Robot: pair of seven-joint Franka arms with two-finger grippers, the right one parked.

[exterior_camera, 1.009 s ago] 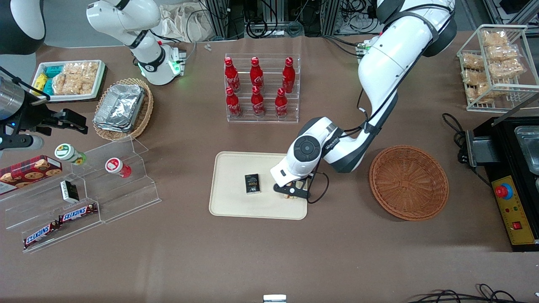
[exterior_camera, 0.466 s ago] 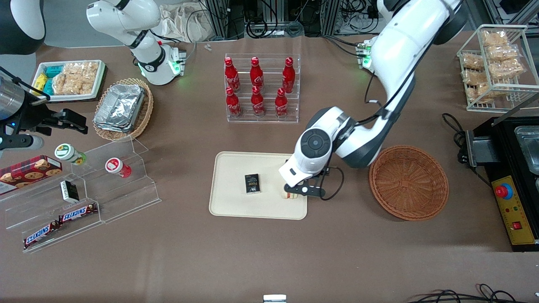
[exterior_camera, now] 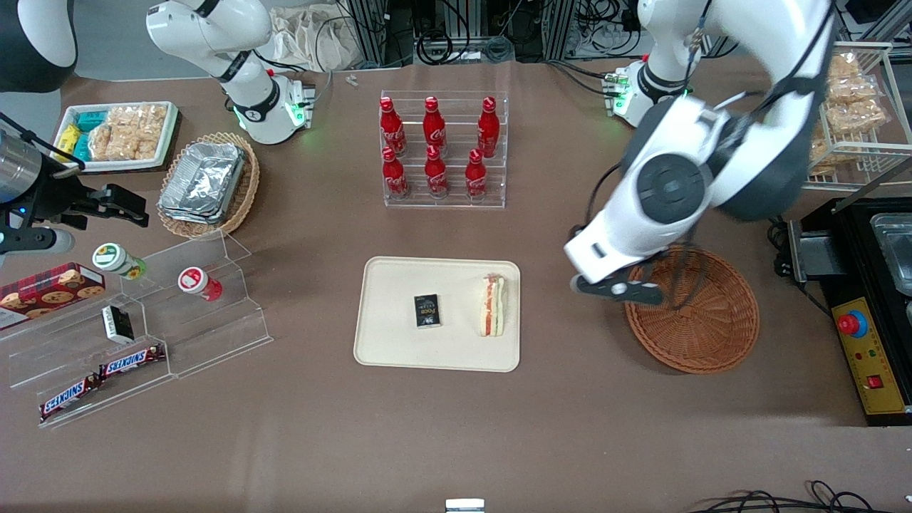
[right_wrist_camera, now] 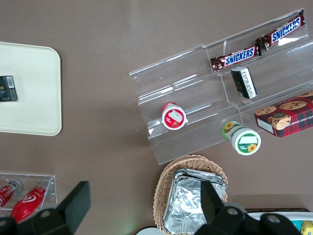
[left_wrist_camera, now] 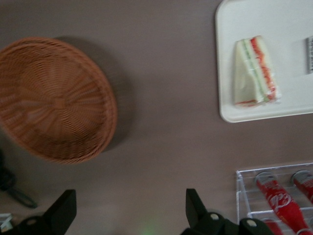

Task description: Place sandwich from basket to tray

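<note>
The sandwich (exterior_camera: 492,305) lies on the cream tray (exterior_camera: 392,342), near the tray edge closest to the basket; it also shows in the left wrist view (left_wrist_camera: 255,71) on the tray (left_wrist_camera: 274,110). The reddish-brown wicker basket (exterior_camera: 695,320) is empty, and shows in the left wrist view (left_wrist_camera: 54,100) too. My left gripper (exterior_camera: 618,288) hangs above the table at the basket's rim, between tray and basket, well apart from the sandwich. Its fingers (left_wrist_camera: 63,213) are spread wide and hold nothing.
A small black box (exterior_camera: 427,311) lies on the tray beside the sandwich. A clear rack of red cola bottles (exterior_camera: 442,149) stands farther from the camera than the tray. A black appliance (exterior_camera: 873,299) sits toward the working arm's end. Acrylic shelves with snacks (exterior_camera: 135,335) stand toward the parked arm's end.
My left gripper let go of the sandwich on the tray, then rose and swung away toward the basket. The sandwich now lies uncovered on the tray.
</note>
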